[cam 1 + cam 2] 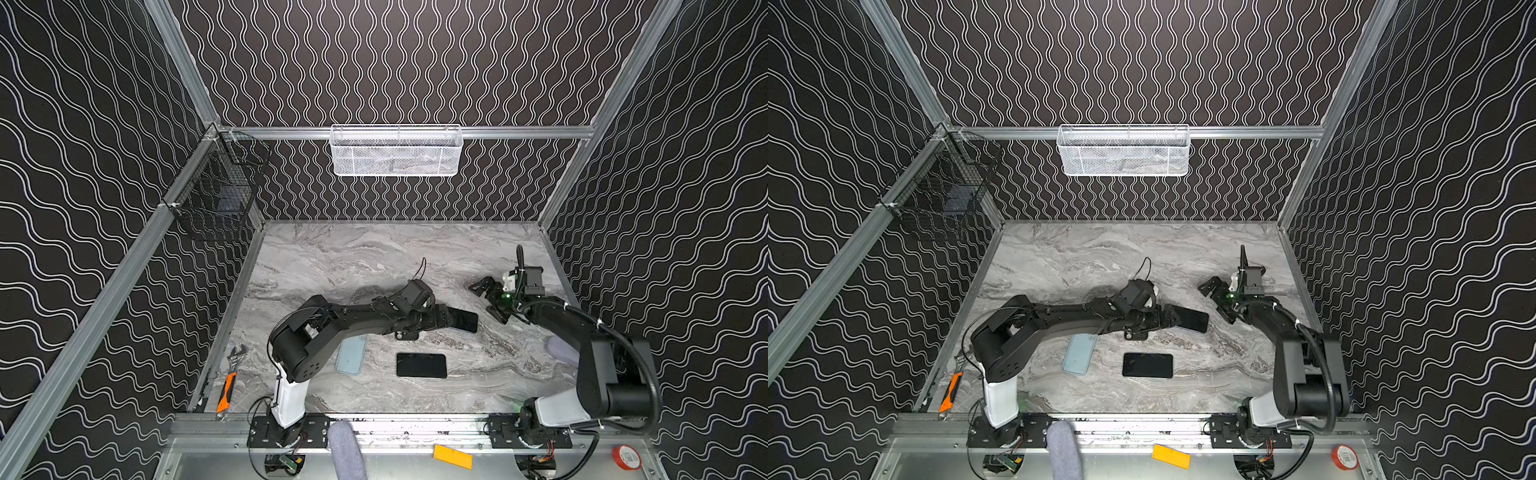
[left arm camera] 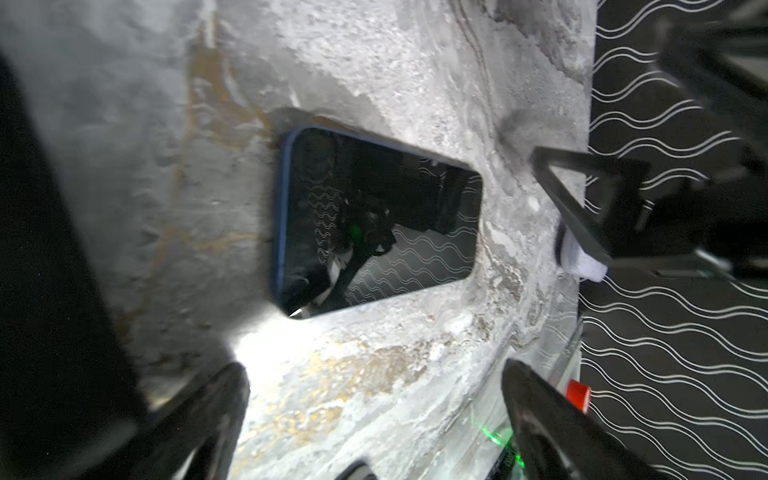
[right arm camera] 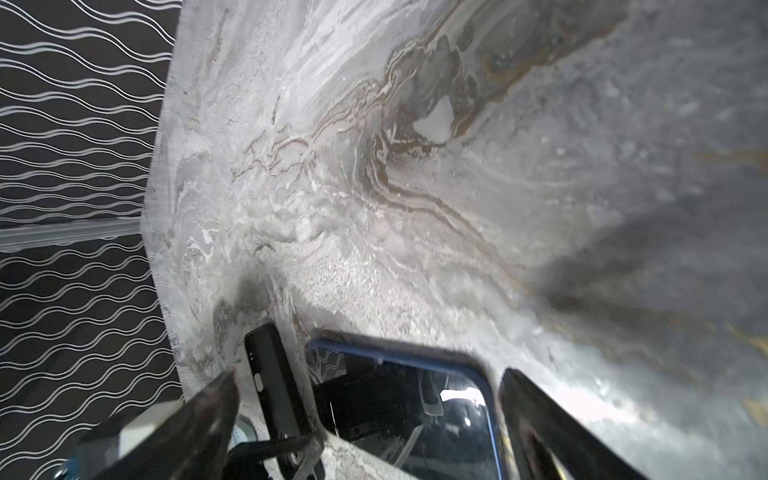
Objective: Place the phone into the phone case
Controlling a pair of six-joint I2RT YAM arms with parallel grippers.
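Two phones, a loose case and a black item with a camera corner lie on the marble table [image 1: 374, 257]; leftmost is the pale blue phone case [image 1: 351, 354], flat and empty; just right of it, not touching, lies a black phone [image 1: 421, 365], face up; farther right and farther back the left gripper [image 2: 374, 370] is spread wide with nothing in it, its fingers stopping short of a blue-rimmed phone [image 1: 465, 321] that lies flat; beyond that phone's other end the right gripper [image 1: 487, 302] is likewise wide and empty. The blue rim may be a case already fitted, though I cannot tell; if so, seating looks done, and the next move would be gripping the black phone by its long edges and aligning it over the pale case.
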